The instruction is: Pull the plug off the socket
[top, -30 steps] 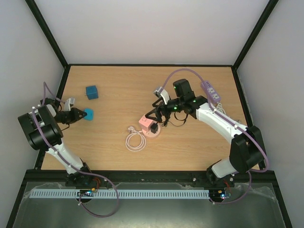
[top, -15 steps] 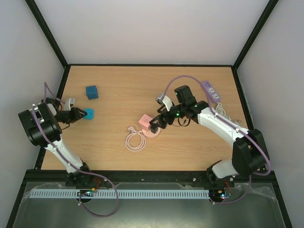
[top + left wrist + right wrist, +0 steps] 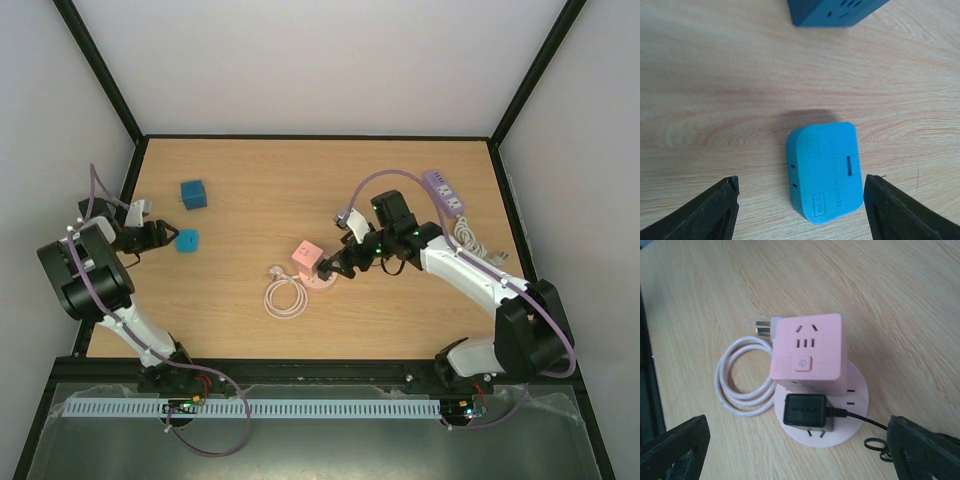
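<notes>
A pink cube socket (image 3: pixel 807 350) stands on its round pink base (image 3: pixel 857 395). A black plug (image 3: pixel 805 410) lies on that base against the cube, with a thin black cord trailing right. My right gripper (image 3: pixel 800 455) hovers over it, open, with nothing between the fingers (image 3: pixel 675 450). From above, the pink socket (image 3: pixel 306 257) sits mid-table with the right gripper (image 3: pixel 335 268) beside it. My left gripper (image 3: pixel 801 182) is open around a light blue flat adapter (image 3: pixel 826 170) without touching it. A dark blue cube (image 3: pixel 835 10) lies apart, beyond the adapter.
A coiled white cable (image 3: pixel 285 298) with its own plug lies left of the pink socket. A purple power strip (image 3: pixel 443 192) and its white cord rest near the right wall. The dark blue cube (image 3: pixel 193 194) and light blue adapter (image 3: pixel 187 241) sit at the far left.
My left gripper has opened and let go of the light blue adapter, which now rests on the table. The right gripper has shifted down and right, staying open over the pink socket.
</notes>
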Robot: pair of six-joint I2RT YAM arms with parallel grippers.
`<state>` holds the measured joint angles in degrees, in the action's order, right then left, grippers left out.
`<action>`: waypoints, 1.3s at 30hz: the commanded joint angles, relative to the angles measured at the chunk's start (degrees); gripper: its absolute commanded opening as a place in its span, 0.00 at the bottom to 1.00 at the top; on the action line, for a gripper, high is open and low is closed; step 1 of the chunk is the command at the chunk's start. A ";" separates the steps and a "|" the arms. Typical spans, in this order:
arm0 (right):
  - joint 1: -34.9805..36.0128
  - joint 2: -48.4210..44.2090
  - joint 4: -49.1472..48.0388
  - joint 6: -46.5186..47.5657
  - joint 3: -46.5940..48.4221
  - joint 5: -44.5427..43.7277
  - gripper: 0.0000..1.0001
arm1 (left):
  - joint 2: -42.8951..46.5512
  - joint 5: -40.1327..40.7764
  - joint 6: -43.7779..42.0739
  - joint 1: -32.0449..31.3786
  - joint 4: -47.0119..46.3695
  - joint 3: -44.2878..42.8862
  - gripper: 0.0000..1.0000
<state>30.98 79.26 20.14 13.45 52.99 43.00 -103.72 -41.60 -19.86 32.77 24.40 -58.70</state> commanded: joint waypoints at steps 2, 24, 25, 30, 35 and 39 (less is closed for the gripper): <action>-0.07 -2.55 -2.05 1.47 -2.65 -6.97 0.91 | 8.52 4.53 -5.06 -2.49 0.57 -0.28 0.72; 6.84 -2.59 -15.27 5.46 -13.39 -12.85 0.60 | 24.43 8.38 -8.16 -41.37 2.97 1.20 0.71; 7.30 -2.33 -15.89 5.52 -13.58 -13.15 0.59 | 24.38 8.96 -7.63 -42.41 2.70 0.95 0.71; 8.19 -0.14 -17.90 5.48 -13.75 -13.95 0.54 | 24.27 9.17 -4.97 -43.50 1.27 0.77 0.71; 8.34 2.66 -19.41 5.36 -13.28 -14.74 0.53 | 25.46 8.93 -4.32 -43.50 0.58 2.27 0.70; 8.45 4.43 -20.40 5.12 -12.69 -15.02 0.50 | 26.74 8.82 -4.24 -43.50 0.43 3.09 0.70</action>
<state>39.03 82.06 2.68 18.24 39.88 29.30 -79.46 -32.53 -24.84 -10.83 25.63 -56.73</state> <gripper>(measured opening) 0.512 0.704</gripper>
